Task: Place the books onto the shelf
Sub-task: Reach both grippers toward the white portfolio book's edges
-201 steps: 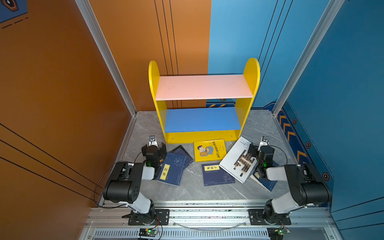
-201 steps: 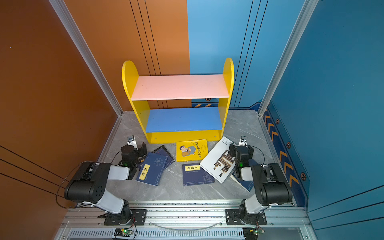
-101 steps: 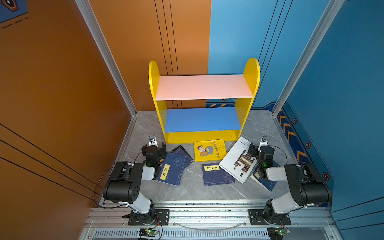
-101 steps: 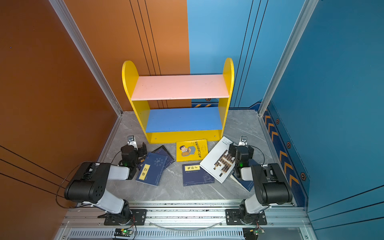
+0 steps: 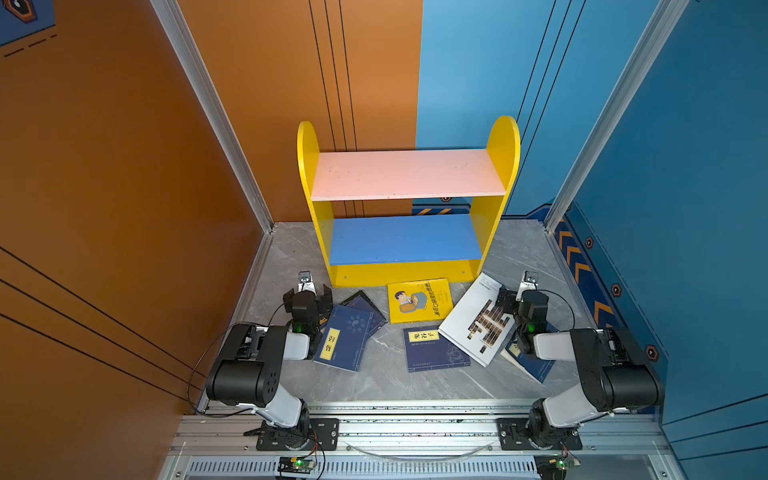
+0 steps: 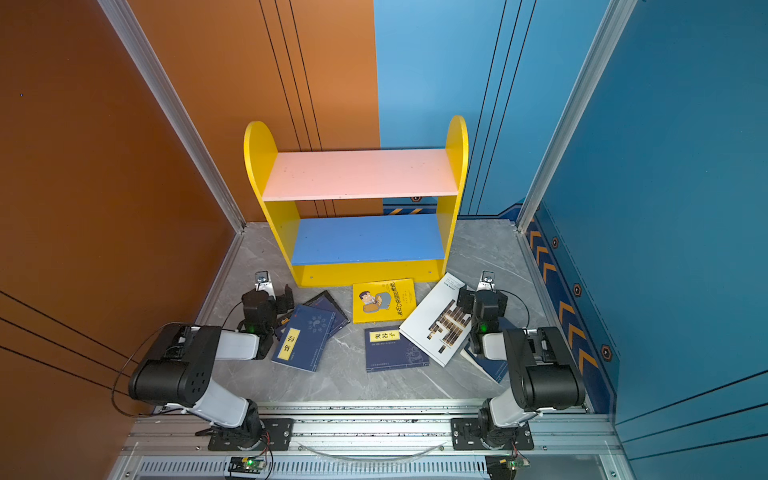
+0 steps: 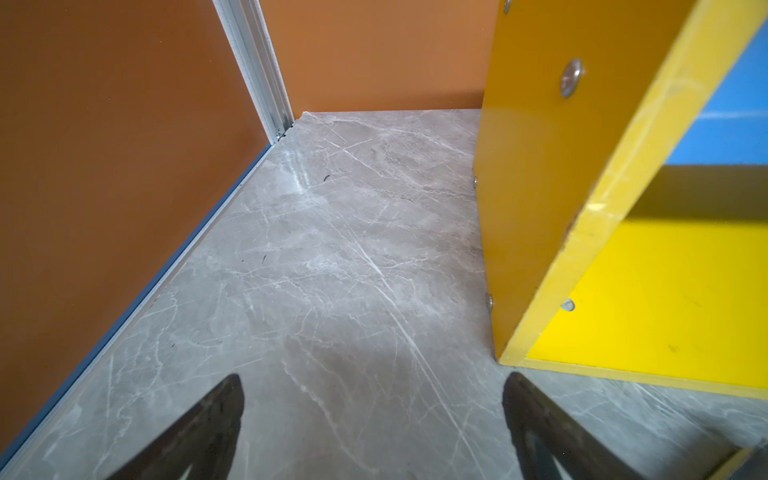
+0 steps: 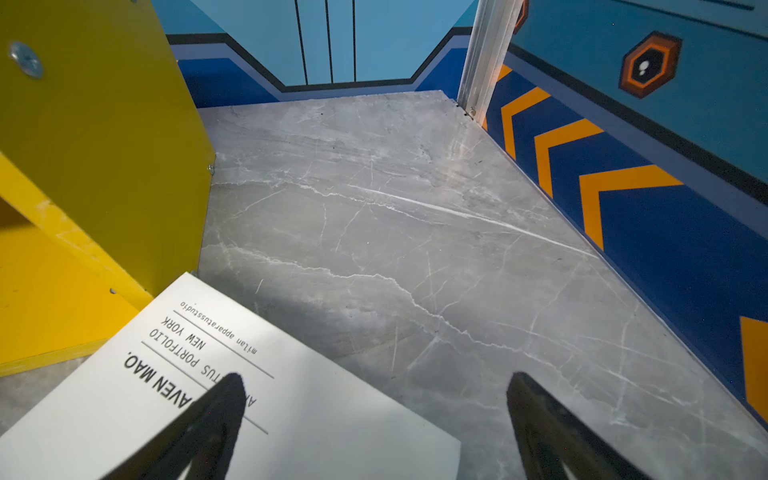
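Left claw (image 7: 374,378) spread wide, empty, above the grey marbled surface (image 7: 332,249); right claw (image 8: 374,376) likewise wide apart, empty, over an edge of the white brown-blocked paperback (image 8: 311,415).

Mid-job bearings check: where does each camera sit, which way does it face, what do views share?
Top views: high above the robot's base, looking down and forward at shelf, scattered books, left gripper, right gripper.
Left wrist: behind open left gripper, facing floor and shelf's side.
Right wrist: behind open right gripper; one finger over white book.
Shared: both wrist views show the shelf.
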Robot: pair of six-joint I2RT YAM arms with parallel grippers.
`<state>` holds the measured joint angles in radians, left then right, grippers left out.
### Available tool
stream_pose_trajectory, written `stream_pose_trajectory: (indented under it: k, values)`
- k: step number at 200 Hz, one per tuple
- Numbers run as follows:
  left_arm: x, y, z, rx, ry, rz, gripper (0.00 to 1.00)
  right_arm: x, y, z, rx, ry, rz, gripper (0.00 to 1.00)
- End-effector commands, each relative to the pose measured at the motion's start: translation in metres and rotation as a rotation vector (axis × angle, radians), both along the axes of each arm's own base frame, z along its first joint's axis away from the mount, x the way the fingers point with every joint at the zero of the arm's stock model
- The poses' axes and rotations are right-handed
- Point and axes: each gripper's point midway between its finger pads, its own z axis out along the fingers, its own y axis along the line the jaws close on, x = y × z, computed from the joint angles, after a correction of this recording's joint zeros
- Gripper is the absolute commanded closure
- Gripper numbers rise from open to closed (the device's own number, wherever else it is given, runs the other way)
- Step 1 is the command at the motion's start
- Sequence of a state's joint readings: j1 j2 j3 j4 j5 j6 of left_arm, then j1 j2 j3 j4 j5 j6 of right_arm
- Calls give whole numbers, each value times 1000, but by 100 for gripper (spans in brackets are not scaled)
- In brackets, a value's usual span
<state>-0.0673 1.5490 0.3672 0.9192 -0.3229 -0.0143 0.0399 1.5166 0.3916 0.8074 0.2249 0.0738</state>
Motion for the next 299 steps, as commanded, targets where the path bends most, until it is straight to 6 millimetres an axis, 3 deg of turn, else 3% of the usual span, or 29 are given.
stream_pose_trajectory:
  k: [1, 37, 63, 79, 102, 108, 143, 162, 178, 205, 246, 281, 299]
  values:
    - [-2, -2, 28, 52, -21, 28, 2, 7, 11, 28, 5, 23, 63, 0]
    - [-22, -19, 94, 67, -81, 24, 2, -3, 28, 76, 61, -18, 127, 0]
    - [-47, -26, 120, -158, -59, 55, 2, -23, 60, 107, 122, 17, 198, 0]
    - [-64, -35, 122, -288, -9, 55, 2, -42, 86, 118, 201, 66, 248, 0]
    - [-87, -67, 124, -476, 4, -32, 2, -75, 129, 121, 363, 105, 304, 0]
    - [-96, -74, 116, -525, 29, -38, 2, -84, 142, 122, 428, 106, 319, 0]
    - [-127, -133, 96, -796, 91, -145, 2, -133, 217, 105, 753, 116, 382, 0]
    - [-141, -164, 91, -826, 131, -194, 2, -151, 243, 104, 785, 116, 405, 0]
    - [-150, -192, 97, -805, 155, -256, 2, -163, 262, 117, 712, 110, 453, 0]
    - [-159, -227, 116, -687, 157, -365, 2, -169, 276, 141, 615, 75, 483, 0]
    - [-147, -260, 123, -766, 162, -513, 2, -156, 267, 123, 639, 131, 411, 0]
    - [-135, -263, 99, -765, 253, -485, 2, -131, 230, 81, 648, 236, 242, 0]
    - [-136, -278, 84, -758, 306, -515, 2, -119, 193, 72, 591, 296, 137, 0]
